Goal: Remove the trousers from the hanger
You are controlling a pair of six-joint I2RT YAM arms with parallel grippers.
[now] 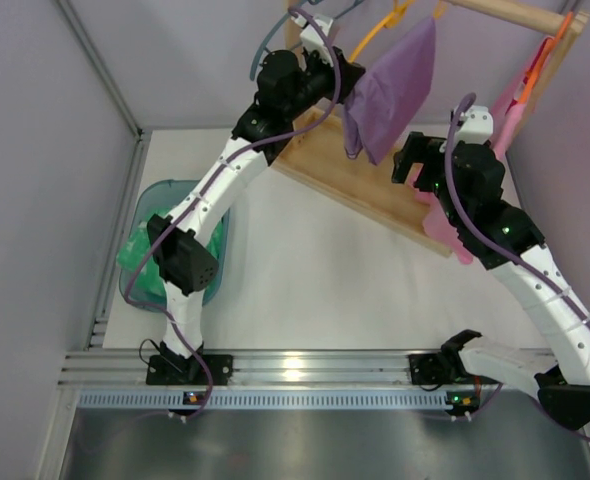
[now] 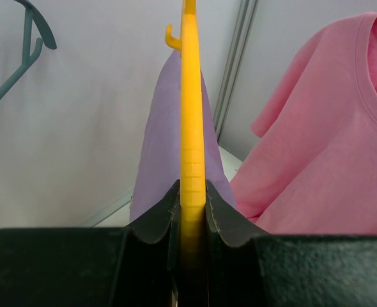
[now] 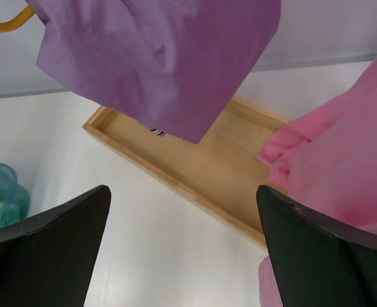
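The purple trousers [image 1: 393, 88] hang from the yellow-orange hanger [image 1: 375, 35] above the wooden base. My left gripper [image 1: 343, 78] is shut on the hanger's arm, seen edge-on in the left wrist view [image 2: 192, 128] with the trousers [image 2: 158, 141] draped behind it. My right gripper [image 1: 407, 160] is open and empty, just below and right of the trousers' hanging hem [image 3: 169, 64]. The hanger's curved end shows at the top left of the right wrist view [image 3: 6, 25].
A wooden rack base [image 1: 360, 185] lies under the garments, its rail [image 1: 505, 12] overhead. A pink garment [image 1: 510, 110] on an orange-red hanger hangs right. A grey-blue hanger [image 2: 29, 45] hangs left. A teal basin [image 1: 155, 200] holds green-and-white cloth.
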